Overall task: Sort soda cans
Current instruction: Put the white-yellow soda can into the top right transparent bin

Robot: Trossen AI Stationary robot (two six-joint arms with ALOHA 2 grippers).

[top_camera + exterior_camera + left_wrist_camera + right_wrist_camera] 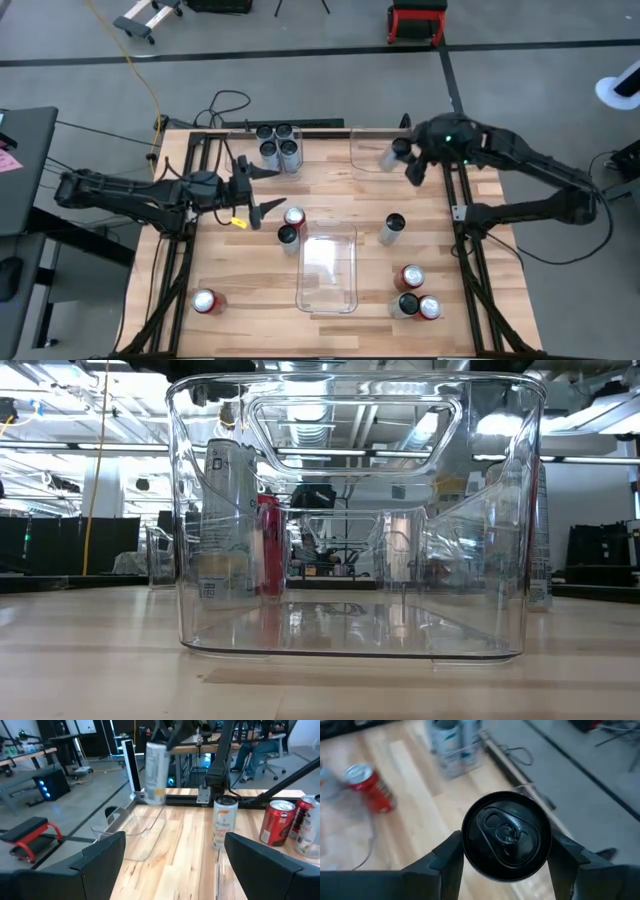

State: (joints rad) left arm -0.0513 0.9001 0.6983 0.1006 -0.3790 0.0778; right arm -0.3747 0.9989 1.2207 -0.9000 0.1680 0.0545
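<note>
Two arms are working over the wooden table (250, 300). At about one o'clock from the table's middle, the right gripper (405, 160) is holding a tall silver can (392, 155) above a clear bin (365, 150) at the far edge, its fingers (447, 860) closing on either side of the can's dark top. At about ten o'clock, the left gripper (262, 190) is hanging over the table with its fingers (100, 855) spread wide and nothing between them. Four silver cans (279, 146) are standing bunched at the far edge near eleven o'clock. A red can (294, 217) and a dark-topped can (288, 236) are standing just beside the far left corner of a second clear bin (327, 268) at the middle. Another silver can (392, 228) is standing toward three o'clock, three cans (415, 295) are clustering near five o'clock, and a lone red can (206, 301) is sitting toward seven o'clock.
</note>
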